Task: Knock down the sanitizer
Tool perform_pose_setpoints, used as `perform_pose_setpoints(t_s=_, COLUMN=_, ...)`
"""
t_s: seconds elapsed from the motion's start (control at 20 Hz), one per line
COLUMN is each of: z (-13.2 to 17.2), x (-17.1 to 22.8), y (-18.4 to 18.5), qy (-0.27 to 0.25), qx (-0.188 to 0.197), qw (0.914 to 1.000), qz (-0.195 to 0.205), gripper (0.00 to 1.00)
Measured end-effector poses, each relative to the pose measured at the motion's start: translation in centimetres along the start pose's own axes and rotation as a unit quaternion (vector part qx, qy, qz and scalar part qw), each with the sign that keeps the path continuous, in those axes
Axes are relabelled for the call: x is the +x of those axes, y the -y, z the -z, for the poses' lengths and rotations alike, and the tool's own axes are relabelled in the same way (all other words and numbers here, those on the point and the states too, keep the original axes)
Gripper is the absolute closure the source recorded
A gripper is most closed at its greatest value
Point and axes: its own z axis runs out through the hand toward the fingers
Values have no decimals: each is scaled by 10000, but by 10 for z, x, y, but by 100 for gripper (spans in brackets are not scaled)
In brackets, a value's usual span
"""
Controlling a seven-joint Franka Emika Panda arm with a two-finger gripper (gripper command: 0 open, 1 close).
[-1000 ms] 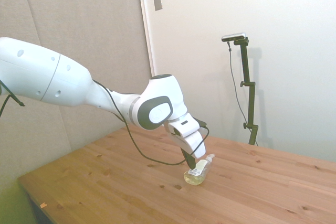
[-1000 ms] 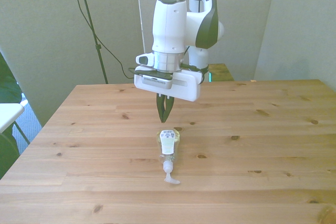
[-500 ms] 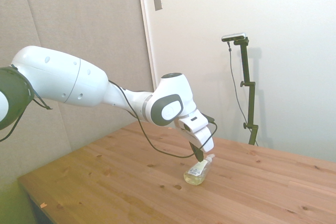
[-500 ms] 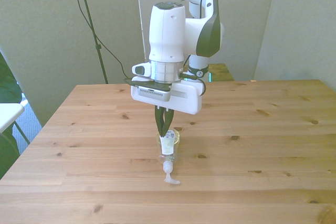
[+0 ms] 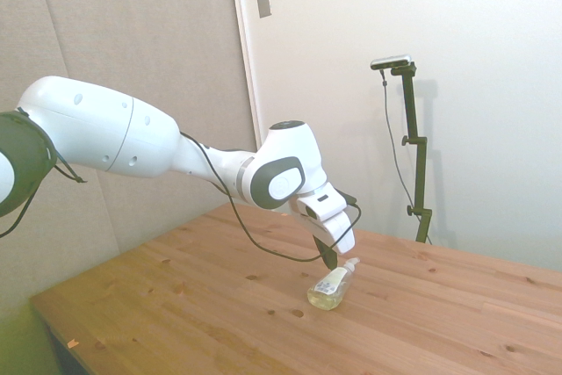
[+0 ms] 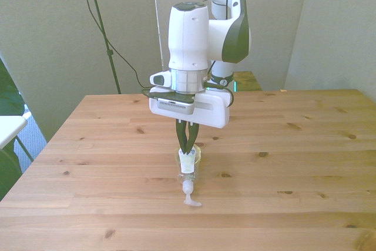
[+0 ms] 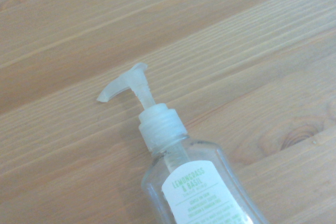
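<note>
1. The sanitizer lies flat on the wooden table, its pump top nearest the front camera and its base toward the robot. It has not shifted over the last second; it was already down in the earliest picture.
2. From the wrist view the bottle fills the lower part of the picture, label up, with the pump spout resting against the planks.
3. Just behind and above the bottle's body hangs the gripper, fingertips pressed together and holding nothing. It now sits right over the label, where a second ago it stood farther back from the bottle.
4. In the side view the gripper is at about the same height as half a second ago; whether its tip touches the sanitizer cannot be told.
5. Farther back, the arm's reach matches the half-second-old picture.
</note>
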Motion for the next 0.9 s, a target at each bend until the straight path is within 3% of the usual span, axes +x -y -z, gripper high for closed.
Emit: perform_pose_setpoints(t_s=0.9, z=28, x=-84, y=-69, qy=285, qx=-30, qw=9984, qz=495, gripper=0)
